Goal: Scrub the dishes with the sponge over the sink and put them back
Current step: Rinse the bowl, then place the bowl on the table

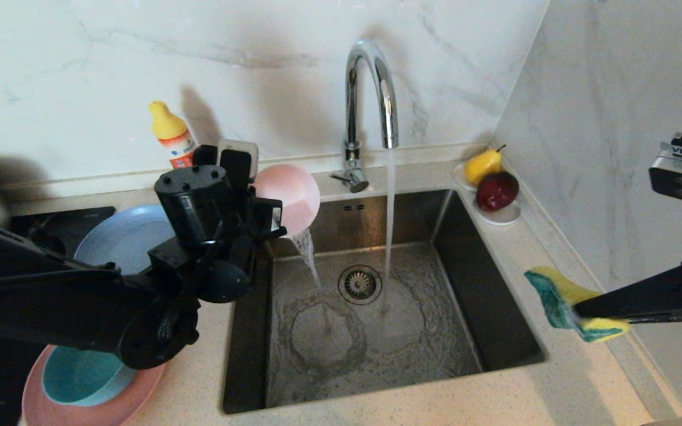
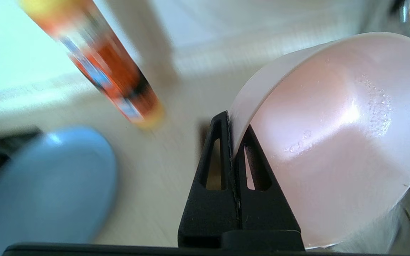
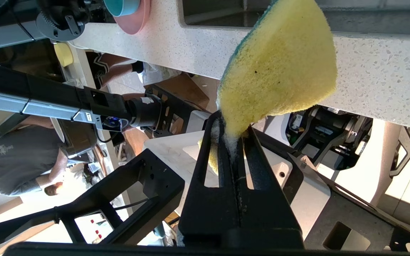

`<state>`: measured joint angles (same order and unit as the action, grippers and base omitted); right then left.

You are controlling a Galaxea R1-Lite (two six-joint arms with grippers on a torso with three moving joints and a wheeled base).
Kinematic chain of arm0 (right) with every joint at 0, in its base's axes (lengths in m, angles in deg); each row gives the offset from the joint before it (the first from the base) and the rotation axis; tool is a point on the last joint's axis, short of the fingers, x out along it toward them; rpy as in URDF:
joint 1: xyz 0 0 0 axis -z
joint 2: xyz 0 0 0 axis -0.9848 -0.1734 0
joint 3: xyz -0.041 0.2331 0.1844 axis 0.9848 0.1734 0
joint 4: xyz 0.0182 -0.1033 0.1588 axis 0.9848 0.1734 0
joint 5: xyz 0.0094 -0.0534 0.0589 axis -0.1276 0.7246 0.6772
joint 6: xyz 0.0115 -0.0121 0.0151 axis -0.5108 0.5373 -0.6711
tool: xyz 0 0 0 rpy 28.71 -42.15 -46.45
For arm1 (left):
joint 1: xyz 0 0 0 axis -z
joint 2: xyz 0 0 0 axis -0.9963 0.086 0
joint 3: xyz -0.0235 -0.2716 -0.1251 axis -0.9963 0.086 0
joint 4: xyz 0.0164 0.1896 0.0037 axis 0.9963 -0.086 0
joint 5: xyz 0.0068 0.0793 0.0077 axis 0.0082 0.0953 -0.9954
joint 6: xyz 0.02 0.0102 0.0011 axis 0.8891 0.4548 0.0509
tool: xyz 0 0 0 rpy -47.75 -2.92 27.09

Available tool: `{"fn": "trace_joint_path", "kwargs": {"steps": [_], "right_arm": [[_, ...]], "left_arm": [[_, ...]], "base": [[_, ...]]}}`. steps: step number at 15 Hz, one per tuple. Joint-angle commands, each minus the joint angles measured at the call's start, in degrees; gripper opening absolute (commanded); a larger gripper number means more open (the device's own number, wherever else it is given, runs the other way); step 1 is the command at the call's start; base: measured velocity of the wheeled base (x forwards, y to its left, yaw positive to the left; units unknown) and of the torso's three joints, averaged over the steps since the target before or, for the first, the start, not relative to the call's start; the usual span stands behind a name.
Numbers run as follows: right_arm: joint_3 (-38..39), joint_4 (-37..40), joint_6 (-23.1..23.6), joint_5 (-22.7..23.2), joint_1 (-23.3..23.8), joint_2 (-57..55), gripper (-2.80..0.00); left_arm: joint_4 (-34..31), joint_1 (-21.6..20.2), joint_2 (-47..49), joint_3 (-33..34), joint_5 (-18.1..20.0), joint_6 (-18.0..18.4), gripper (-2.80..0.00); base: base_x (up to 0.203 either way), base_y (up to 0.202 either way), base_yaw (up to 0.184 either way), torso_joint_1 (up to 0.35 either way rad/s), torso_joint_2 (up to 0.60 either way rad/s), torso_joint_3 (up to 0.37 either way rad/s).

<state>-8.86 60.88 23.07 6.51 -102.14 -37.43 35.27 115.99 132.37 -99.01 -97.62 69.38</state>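
My left gripper (image 1: 269, 220) (image 2: 231, 124) is shut on the rim of the small pale pink bowl (image 1: 290, 198) (image 2: 336, 142). The bowl is tipped over the back left corner of the sink (image 1: 483, 307), and water spills from it into the basin. Off the sink's right side, above the counter, my right gripper (image 1: 582, 309) (image 3: 231, 129) is shut on the bent yellow and green sponge (image 1: 557, 296) (image 3: 283, 64). The grey-blue plate (image 1: 119, 239) (image 2: 45, 188) lies on the counter to the left. The teal bowl (image 1: 80, 376) sits in the salmon-pink plate (image 1: 80, 414) at the front left.
The chrome tap (image 1: 370, 89) runs into the sink near the round drain (image 1: 360, 284). An orange bottle (image 1: 172, 139) (image 2: 109, 67) stands at the back wall. A white dish with a pear and a red fruit (image 1: 498, 216) fills the back right corner. A dark hob (image 1: 57, 228) is far left.
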Motion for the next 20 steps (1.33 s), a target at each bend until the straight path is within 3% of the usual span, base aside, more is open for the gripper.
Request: {"fn": "trace_joint_path", "kwargs": {"steps": [1,4,20], "right_arm": [[0.07,0.24,-0.15,0.23,-0.02,0.17,-2.80],[-0.02,0.24,-0.24,0.23,-0.02,0.03,-2.80],[0.86,0.24,-0.32,0.23,-0.02,0.53,-2.80]], "left_arm": [[6.46,-0.18,-0.37,0.96,-0.20,3.35,-2.80],[10.30,-0.17,0.92,2.63,-0.05,4.38,-2.80],[10.24,-0.34,0.32,1.84,0.25,5.30,-2.80]], "base": [[0.000,0.000,0.000,0.000,0.00,0.000],[0.000,0.000,0.000,0.000,0.00,0.000],[0.000,0.000,0.000,0.000,0.00,0.000]]}}
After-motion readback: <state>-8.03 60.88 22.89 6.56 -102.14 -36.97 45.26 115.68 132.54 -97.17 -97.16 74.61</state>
